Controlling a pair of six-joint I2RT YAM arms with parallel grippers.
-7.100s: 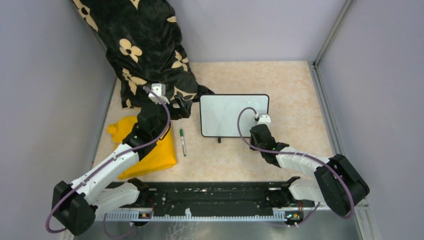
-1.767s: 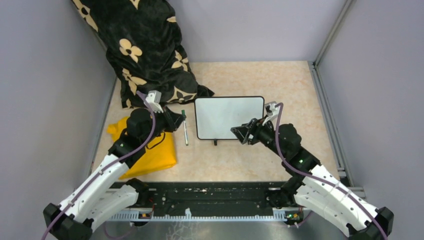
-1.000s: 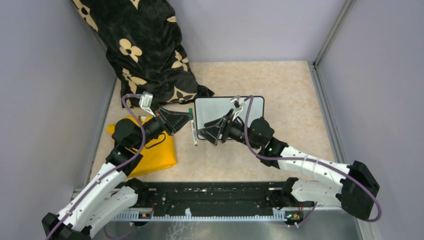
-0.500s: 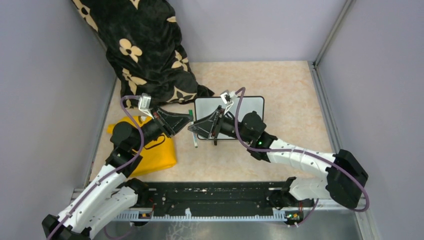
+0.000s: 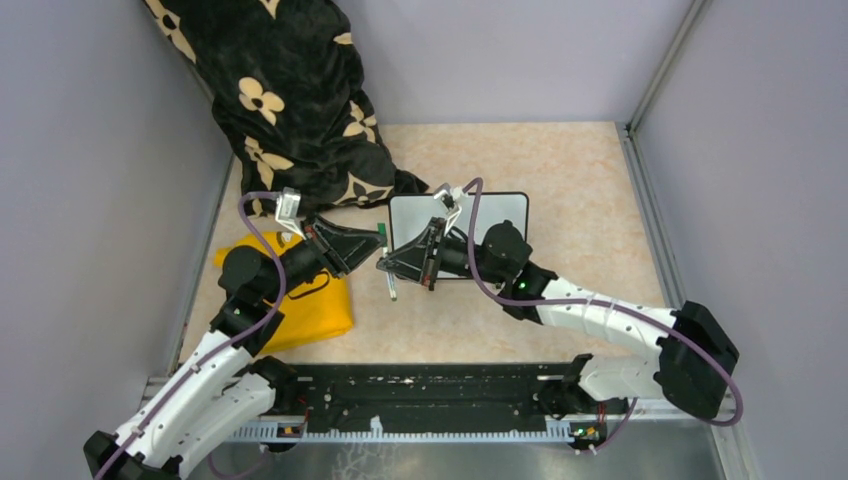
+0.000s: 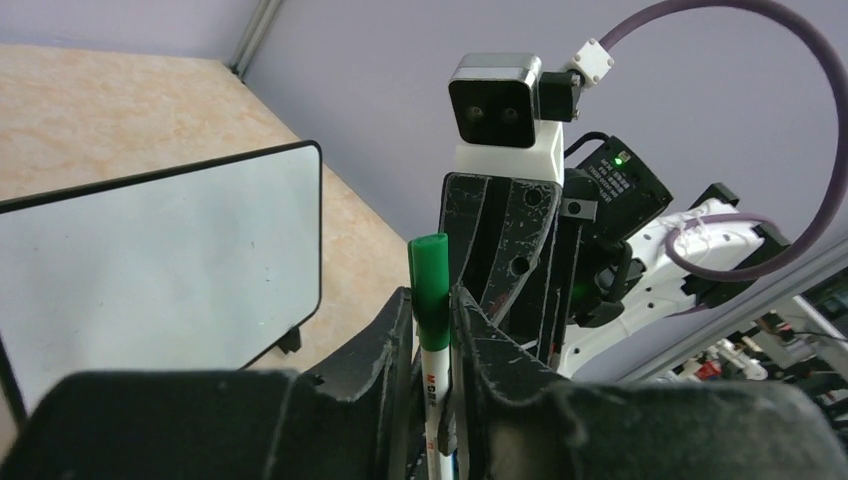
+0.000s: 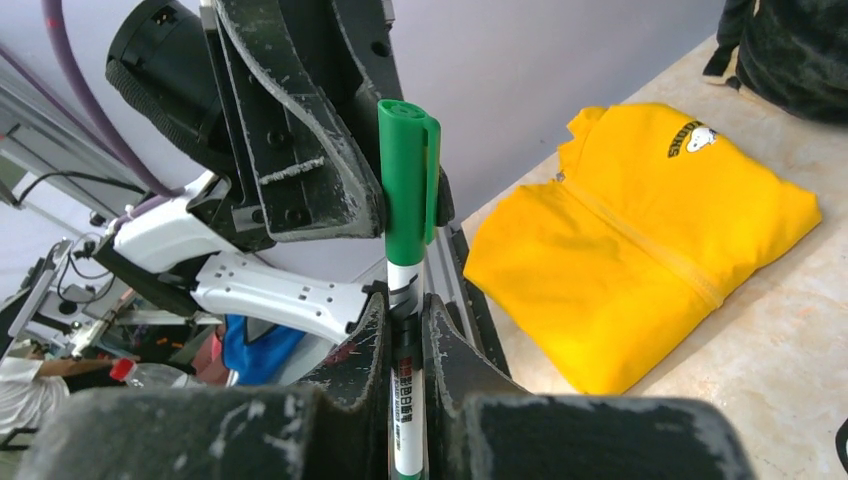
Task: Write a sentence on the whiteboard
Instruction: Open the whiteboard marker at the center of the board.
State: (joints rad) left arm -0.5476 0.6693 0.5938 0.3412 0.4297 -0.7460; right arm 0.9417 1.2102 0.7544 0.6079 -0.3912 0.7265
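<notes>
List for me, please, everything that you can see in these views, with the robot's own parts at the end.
whiteboard: one, white with a black frame, mid-table, nothing written on it.
marker: one, white with a green cap, gripped by both grippers, left of the whiteboard.
folded cloth: one, yellow, left side, under the left arm.
flowered fabric: one, black with cream flowers, far left corner.
table: one, beige.
left gripper: one, black, shut on the marker.
right gripper: one, black, shut on the marker.

Bright, even, diffuse light fills the overhead view, leaving only soft, short shadows on the surface [image 5: 560, 170]. The whiteboard [image 6: 150, 260] carries a dull grey sheen. In both wrist views the near fingers [image 6: 485, 345] blur while the green marker [image 7: 405, 200] is sharp; backgrounds soften
</notes>
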